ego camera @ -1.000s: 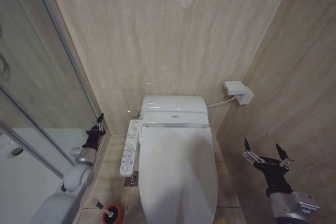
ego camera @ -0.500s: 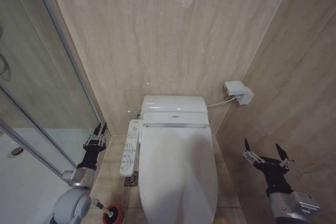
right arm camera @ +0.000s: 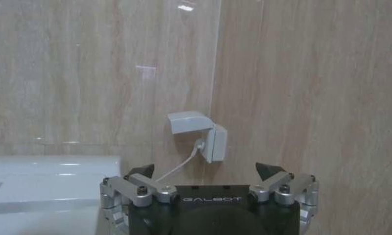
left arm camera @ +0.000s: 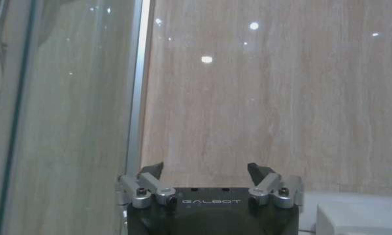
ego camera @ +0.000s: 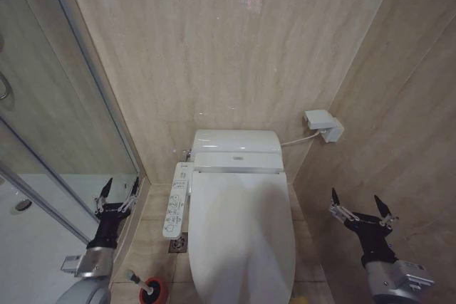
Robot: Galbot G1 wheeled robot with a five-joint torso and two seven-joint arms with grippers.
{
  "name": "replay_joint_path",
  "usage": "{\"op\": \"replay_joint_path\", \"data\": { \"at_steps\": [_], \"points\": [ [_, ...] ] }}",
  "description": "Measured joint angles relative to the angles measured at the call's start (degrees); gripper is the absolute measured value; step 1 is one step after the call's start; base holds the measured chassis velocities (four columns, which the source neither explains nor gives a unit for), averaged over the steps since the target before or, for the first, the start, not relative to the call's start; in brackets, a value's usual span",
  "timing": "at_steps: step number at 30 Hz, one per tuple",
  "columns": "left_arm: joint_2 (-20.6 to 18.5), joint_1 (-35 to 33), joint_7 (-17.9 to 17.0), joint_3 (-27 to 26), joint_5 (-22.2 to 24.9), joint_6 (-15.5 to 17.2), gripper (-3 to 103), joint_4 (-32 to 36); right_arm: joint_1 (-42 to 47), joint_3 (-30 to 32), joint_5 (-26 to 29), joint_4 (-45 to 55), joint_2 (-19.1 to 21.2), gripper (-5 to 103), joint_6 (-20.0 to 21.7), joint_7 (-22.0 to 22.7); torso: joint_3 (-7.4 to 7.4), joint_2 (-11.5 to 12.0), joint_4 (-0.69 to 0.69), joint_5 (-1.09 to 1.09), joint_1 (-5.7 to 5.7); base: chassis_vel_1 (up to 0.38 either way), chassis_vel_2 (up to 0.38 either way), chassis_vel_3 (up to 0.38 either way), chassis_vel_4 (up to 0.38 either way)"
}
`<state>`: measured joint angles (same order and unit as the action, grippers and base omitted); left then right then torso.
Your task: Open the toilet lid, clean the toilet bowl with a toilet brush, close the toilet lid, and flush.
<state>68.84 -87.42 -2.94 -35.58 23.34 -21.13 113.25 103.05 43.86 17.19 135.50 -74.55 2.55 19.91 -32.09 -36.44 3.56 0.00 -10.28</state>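
Hovering with fingers spread, both grippers flank the closed toilet.

Left gripper hangs released and empty beside the glass shower partition, pointing at the beige stone-look wall; toward the robot and below it, on the floor, lies the small toilet brush with thin white handle, its dark head in the round red cup holder. To this gripper's right sits the white buttoned side panel, then the large glossy white oval toilet lid, shut flat over the toilet bowl. Right gripper hovers likewise released and empty on the lid's far side, near the side wall; ahead of it a white wall socket box with a cable is mounted in the corner.
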Motion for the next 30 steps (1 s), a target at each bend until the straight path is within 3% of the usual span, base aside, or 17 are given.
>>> {"op": "replay_joint_path", "data": {
  "at_steps": [7,8,20,23,30],
  "points": [
    [1.7,-3.3,0.4,-0.5,-1.1,-0.8,88,1.6,0.0,0.0,0.0,0.0,0.0,100,0.0,0.0,0.00,0.0,-0.01,0.00,0.00,0.000,0.000,0.000,0.000],
    [1.9,-3.6,0.7,-0.7,-1.3,-1.1,100,1.7,0.0,0.0,0.0,0.0,0.0,100,0.0,0.0,0.00,0.0,-0.01,0.00,0.00,0.000,0.000,0.000,0.000],
    [2.4,-5.3,1.4,-0.9,-1.3,-1.2,100,3.6,0.0,0.0,0.0,0.0,0.0,100,0.0,0.0,0.00,0.0,-0.01,0.00,0.00,0.000,0.000,0.000,0.000],
    [2.7,-5.5,3.8,-0.7,-0.3,-3.0,102,4.0,0.0,0.0,0.0,0.0,0.0,100,0.0,0.0,0.00,0.0,0.00,0.00,0.00,0.000,0.000,0.000,0.000],
    [2.8,-5.9,4.3,-0.8,-1.8,-3.0,98,4.0,0.0,0.0,0.0,0.0,0.0,100,0.0,0.0,0.00,0.0,0.00,0.00,0.00,0.000,0.000,0.000,0.000]
  ]
}}
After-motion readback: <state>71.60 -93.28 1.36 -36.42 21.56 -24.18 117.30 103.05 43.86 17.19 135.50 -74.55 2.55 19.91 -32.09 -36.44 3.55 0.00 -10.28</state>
